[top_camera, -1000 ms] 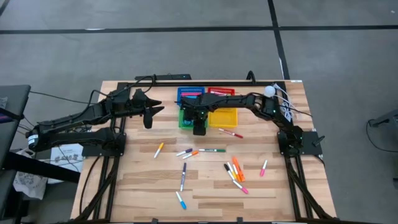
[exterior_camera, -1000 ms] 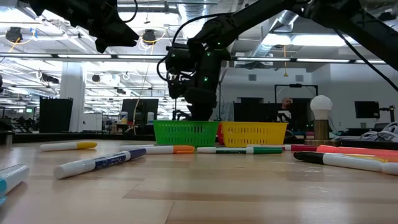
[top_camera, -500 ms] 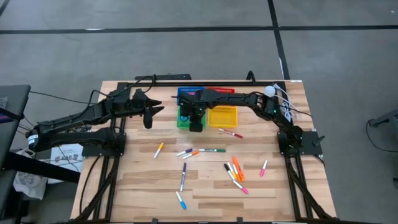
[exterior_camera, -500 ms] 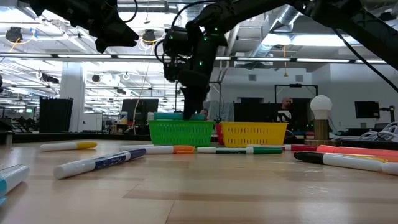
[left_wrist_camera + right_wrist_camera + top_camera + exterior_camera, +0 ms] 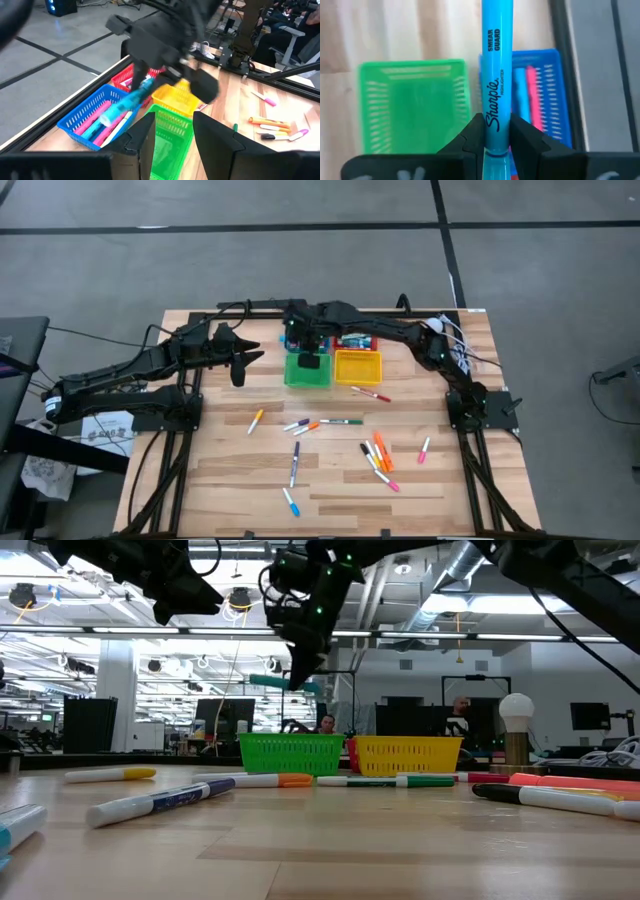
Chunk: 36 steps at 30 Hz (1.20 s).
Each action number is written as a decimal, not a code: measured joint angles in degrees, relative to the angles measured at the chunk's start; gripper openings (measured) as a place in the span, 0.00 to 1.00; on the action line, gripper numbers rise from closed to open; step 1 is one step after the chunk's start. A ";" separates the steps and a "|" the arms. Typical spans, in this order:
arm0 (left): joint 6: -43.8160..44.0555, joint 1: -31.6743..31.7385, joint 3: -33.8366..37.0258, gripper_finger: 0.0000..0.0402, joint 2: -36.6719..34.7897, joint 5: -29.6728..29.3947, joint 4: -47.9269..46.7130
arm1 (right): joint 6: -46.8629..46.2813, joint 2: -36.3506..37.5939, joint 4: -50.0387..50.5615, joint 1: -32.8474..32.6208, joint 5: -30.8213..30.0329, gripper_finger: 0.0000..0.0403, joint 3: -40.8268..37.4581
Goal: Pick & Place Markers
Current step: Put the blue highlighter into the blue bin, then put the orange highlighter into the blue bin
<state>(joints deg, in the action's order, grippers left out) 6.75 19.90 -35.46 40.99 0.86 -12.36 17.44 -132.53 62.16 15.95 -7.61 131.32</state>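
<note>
One blue marker [image 5: 497, 75], clamped in the right gripper [image 5: 300, 340], has been lifted from the green tray [image 5: 308, 370] toward the blue tray [image 5: 90, 117]; the left gripper [image 5: 240, 363] hangs unmoved, part-open.

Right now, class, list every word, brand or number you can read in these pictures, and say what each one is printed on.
"Sharpie" with small "HIGHLIGHTER" under it: on the blue highlighter clamped in the right gripper.
"SMEAR GUARD": on the same highlighter, farther along the barrel.
Print on the markers lying on the table: too small to read.
Nothing else is legible.
</note>
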 joint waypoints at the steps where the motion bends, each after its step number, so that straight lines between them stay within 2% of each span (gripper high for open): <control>1: 0.16 0.00 0.00 0.33 0.01 0.00 0.00 | -0.41 0.00 -0.33 0.58 -0.06 0.15 -0.39; 14: 1.28 0.00 0.00 0.33 -0.02 0.00 -0.02 | -2.45 -0.09 -5.65 6.33 0.87 0.23 -6.04; 28: 0.93 0.00 -0.04 0.33 -0.04 0.00 -2.33 | -5.24 -0.13 -2.56 6.64 2.09 0.28 -6.42; 33: 1.69 0.02 -0.04 0.33 -0.02 0.40 -9.87 | -5.94 2.05 3.09 7.01 12.63 0.27 -6.42; 36: 4.20 0.04 -0.04 0.33 0.01 3.50 -13.07 | -5.97 4.53 6.72 7.03 18.95 0.27 -6.35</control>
<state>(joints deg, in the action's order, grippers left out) 10.95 19.94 -35.51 40.99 4.36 -25.43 11.47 -128.00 68.89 22.98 11.34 124.97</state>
